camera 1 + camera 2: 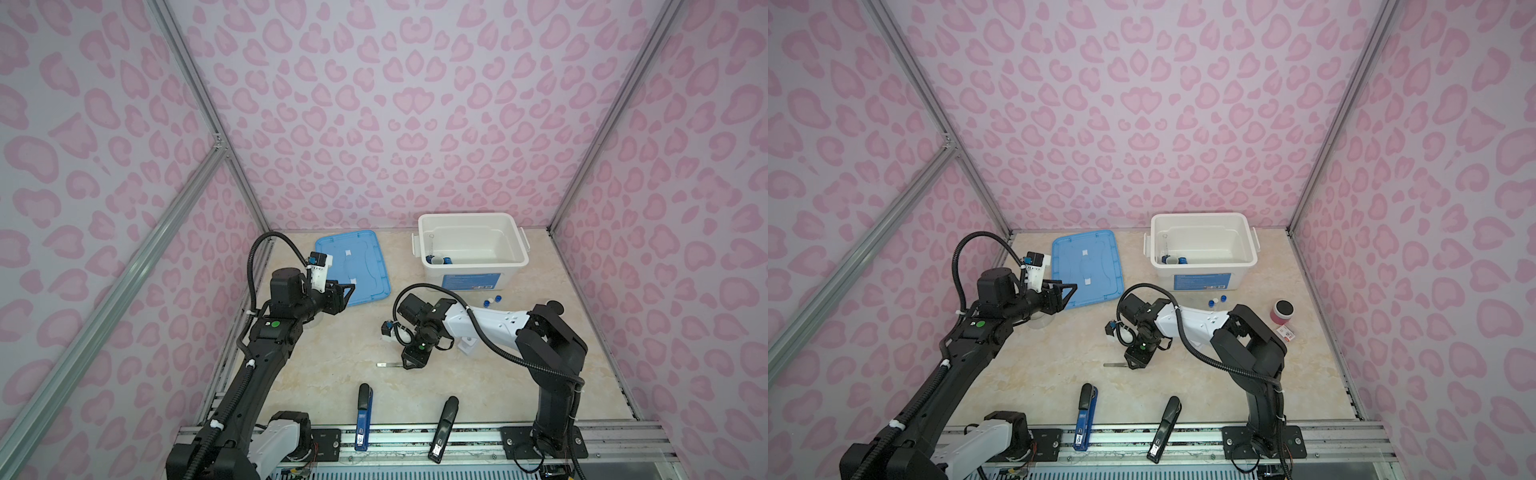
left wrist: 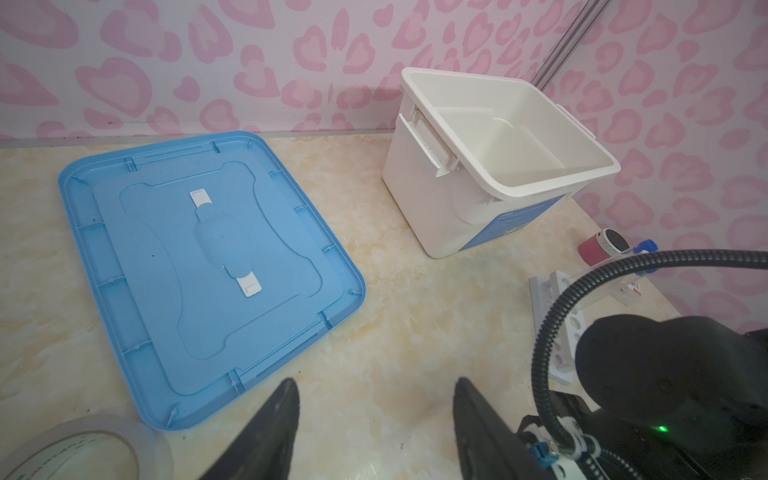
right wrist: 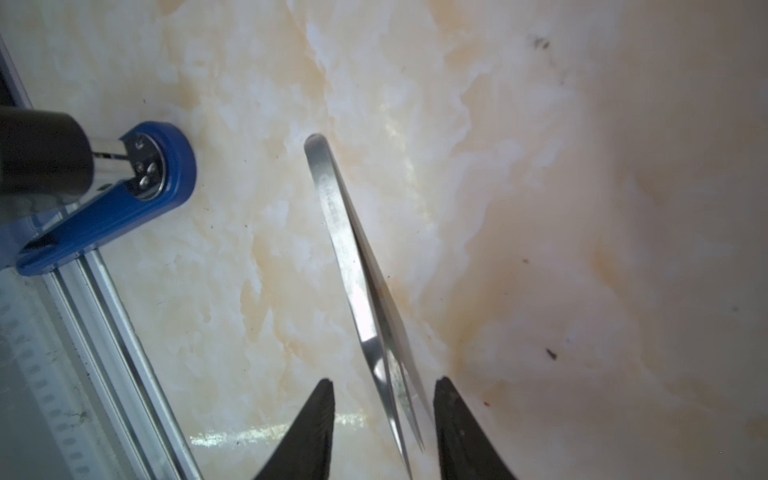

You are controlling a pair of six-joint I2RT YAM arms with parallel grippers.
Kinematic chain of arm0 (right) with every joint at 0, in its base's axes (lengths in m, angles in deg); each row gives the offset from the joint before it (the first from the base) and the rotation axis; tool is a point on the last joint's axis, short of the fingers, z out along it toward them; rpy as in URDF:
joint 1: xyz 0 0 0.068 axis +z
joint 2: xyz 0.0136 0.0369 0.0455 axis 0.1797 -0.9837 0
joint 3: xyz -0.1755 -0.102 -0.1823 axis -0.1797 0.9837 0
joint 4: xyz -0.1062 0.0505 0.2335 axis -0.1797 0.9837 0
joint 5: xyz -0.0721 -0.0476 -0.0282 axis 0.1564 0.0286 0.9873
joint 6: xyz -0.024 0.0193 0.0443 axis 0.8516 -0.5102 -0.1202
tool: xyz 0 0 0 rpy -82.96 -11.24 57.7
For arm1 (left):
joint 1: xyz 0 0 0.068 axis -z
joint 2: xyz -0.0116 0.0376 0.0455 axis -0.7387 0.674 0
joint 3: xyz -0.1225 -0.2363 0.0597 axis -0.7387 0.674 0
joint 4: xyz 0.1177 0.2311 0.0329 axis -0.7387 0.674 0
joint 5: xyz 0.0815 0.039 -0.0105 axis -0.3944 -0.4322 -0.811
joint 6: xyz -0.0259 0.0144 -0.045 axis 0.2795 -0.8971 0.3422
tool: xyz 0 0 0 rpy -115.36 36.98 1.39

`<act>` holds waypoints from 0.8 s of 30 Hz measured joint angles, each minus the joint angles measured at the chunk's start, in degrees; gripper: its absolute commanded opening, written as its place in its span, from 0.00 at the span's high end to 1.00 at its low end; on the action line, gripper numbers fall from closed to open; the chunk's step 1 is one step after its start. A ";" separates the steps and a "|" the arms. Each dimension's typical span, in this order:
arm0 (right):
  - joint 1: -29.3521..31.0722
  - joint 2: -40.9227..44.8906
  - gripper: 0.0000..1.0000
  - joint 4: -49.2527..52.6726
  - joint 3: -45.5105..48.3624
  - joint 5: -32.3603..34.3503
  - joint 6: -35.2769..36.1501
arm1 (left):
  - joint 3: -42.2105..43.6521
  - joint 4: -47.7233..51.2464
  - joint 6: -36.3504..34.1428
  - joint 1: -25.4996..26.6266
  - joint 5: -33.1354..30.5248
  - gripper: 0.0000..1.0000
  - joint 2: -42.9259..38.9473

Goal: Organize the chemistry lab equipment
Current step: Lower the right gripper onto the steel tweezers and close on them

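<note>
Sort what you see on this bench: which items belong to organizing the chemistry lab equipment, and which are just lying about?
Belongs to the job: metal tweezers, capped test tubes, white holed rack, white-and-blue bottle in the white bin.

Just lying about: blue stapler-like tool, black stapler-like tool, clear tape roll, red canister.

Closed in on three sides by panels printed with pink heart-like blotches on pale lilac: left wall [image 1: 62, 187] at 9 o'clock, back wall [image 1: 411, 104] at 12, right wall [image 1: 706, 187] at 3. Joined at 11 and 1 o'clock by slim aluminium posts [image 1: 208, 112], splaying outward toward the top in both top views. Crossed at 9 o'clock by a diagonal metal brace [image 1: 124, 282]. Floored with a cream, marble-patterned tabletop [image 1: 332, 353], flecked with small dark specks. Edged at 6 o'clock by a slotted aluminium rail [image 1: 399, 442], with a ribbed grille [image 1: 415, 473] just beyond. Lit softly and evenly; faintly glossy near the rail in the right wrist view.
</note>
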 measured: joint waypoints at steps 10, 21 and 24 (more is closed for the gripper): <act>0.57 -1.09 0.62 -2.21 1.42 0.00 -0.20 | 0.00 0.28 0.00 0.00 -0.02 0.39 -0.39; 1.36 -0.46 0.72 -5.75 3.61 0.00 -1.14 | 0.00 0.39 0.00 0.00 0.00 0.39 -0.44; 1.44 -0.22 0.76 -6.29 3.91 0.42 -1.49 | 0.00 0.42 0.00 0.00 0.00 0.39 -0.57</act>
